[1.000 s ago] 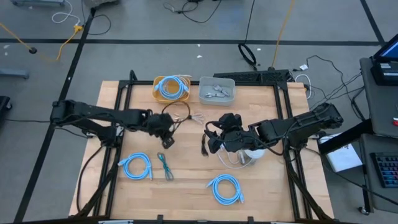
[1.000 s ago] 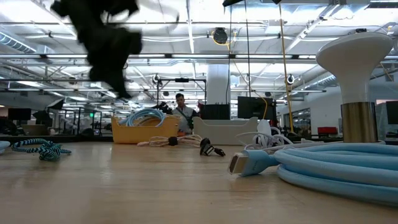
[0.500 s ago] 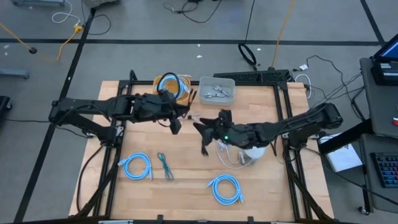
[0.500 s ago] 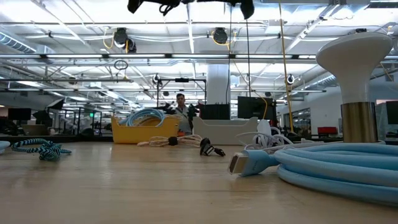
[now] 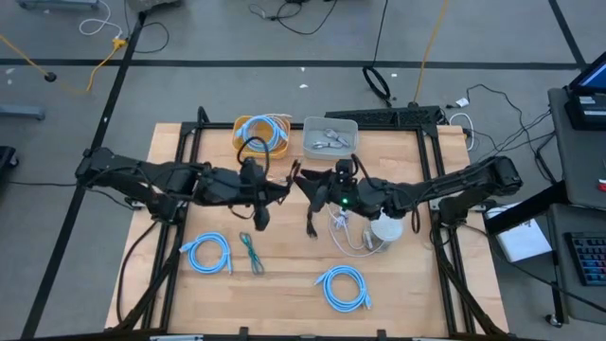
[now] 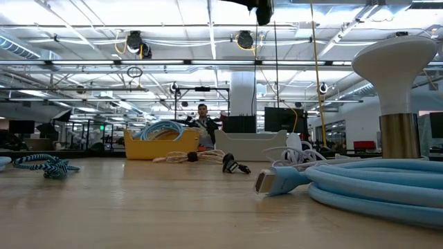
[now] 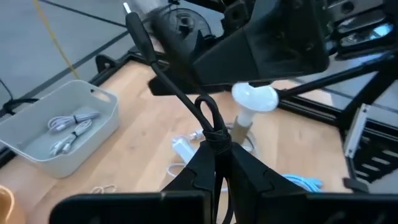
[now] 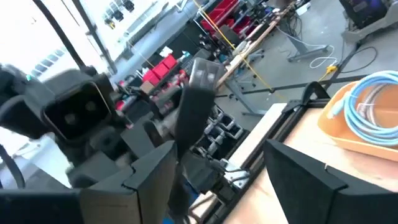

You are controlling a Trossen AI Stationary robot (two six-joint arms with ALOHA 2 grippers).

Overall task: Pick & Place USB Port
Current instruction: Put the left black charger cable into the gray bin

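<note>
No text, label, brand, number or sign can be read anywhere in these views, neither on the table nor on the bins, cables, arms or the room behind.

I work in a big robot lab. My wooden table (image 5: 284, 256) stands on a grey floor with loose cables (image 5: 294, 11). Far behind it are long ceiling lights (image 6: 104, 66), metal racks (image 6: 97, 131), screens (image 6: 280, 119) and a person (image 6: 203, 124).
</note>
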